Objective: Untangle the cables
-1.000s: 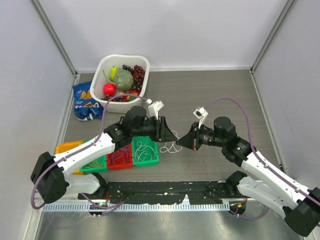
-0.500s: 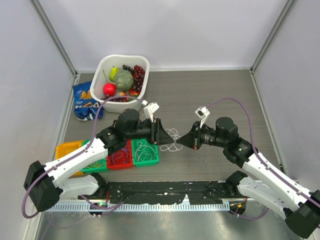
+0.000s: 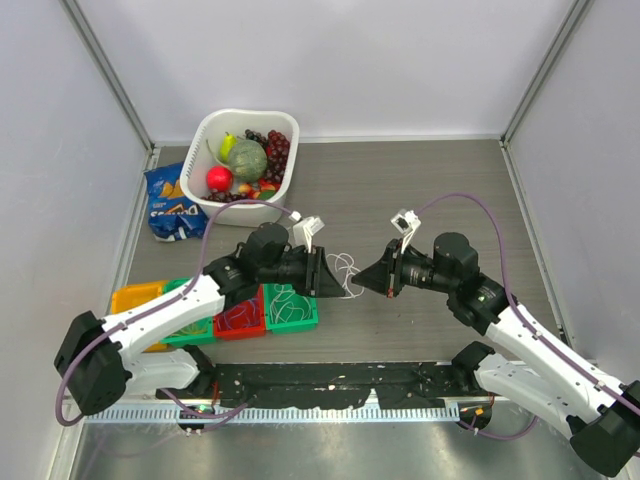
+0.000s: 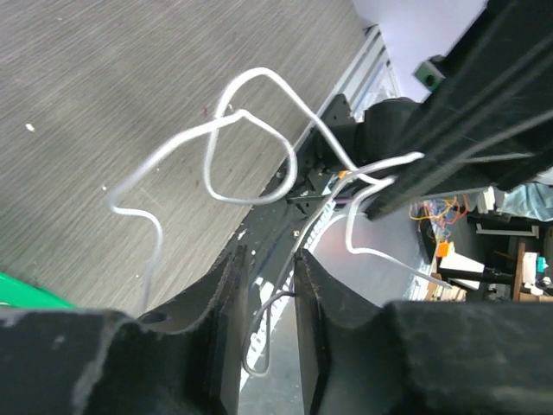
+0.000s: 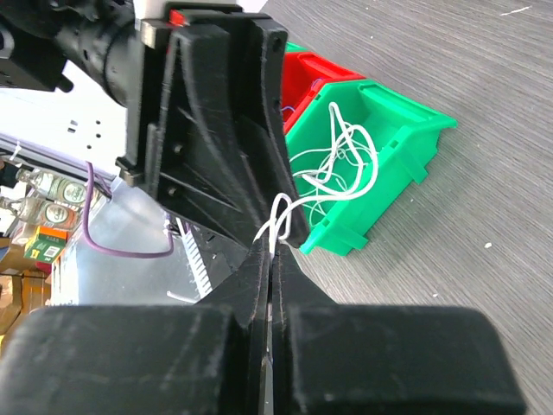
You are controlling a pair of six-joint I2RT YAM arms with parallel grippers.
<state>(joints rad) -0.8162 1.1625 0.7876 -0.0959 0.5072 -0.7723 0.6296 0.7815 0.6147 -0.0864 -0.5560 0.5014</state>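
Observation:
A small bunch of thin white cables (image 3: 346, 268) hangs above the table between my two grippers. My right gripper (image 3: 366, 280) is shut on one white strand (image 5: 281, 212), pinched at its tips (image 5: 272, 252). My left gripper (image 3: 328, 273) faces it from the left, almost tip to tip. In the left wrist view its jaws (image 4: 270, 259) stand apart with a loop of cable (image 4: 259, 333) lying in the gap and touching the right finger. More loops (image 4: 259, 72) curl in the air beyond the jaws. No yellow-orange or blue cable shows between the grippers.
A green bin (image 3: 290, 305) holding white cables (image 5: 346, 164) sits below the left gripper, beside a red bin (image 3: 238, 315), another green bin (image 3: 190, 325) and an orange one (image 3: 135, 300). A white basket of fruit (image 3: 245, 150) and a blue chips bag (image 3: 172, 205) stand at the back left.
The cable bunch still hangs between the grippers. My left gripper pulled back left, then came in again, and its jaws have narrowed slightly. The right gripper stays shut.

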